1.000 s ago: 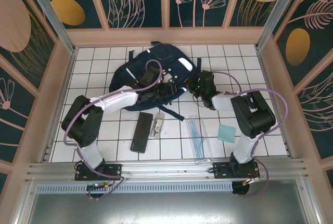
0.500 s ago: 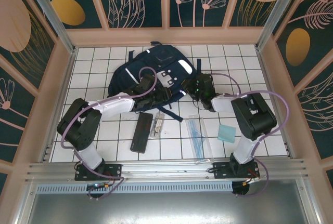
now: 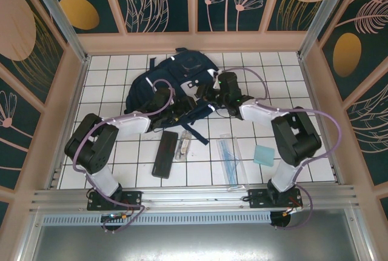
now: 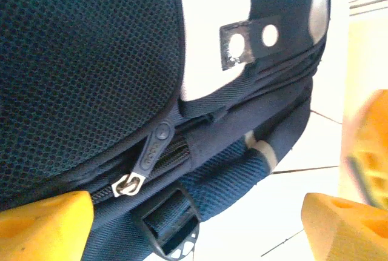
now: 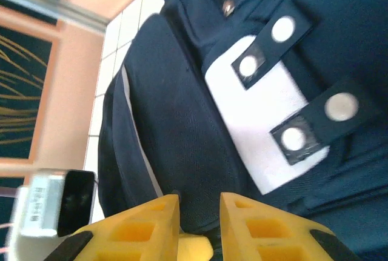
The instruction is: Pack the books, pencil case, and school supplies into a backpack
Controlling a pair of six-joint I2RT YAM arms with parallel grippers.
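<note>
The pencil case (image 3: 165,154) lies lengthwise near-to-far (far end leaning right).

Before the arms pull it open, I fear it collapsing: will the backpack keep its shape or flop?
Probably floppy: the backpack lies slumped and creased on the tiles, and its mesh panel looks soft. It would likely drag rather than slide, since a loose strap trails from its near edge. It looks fairly flat, so perhaps light.
</note>
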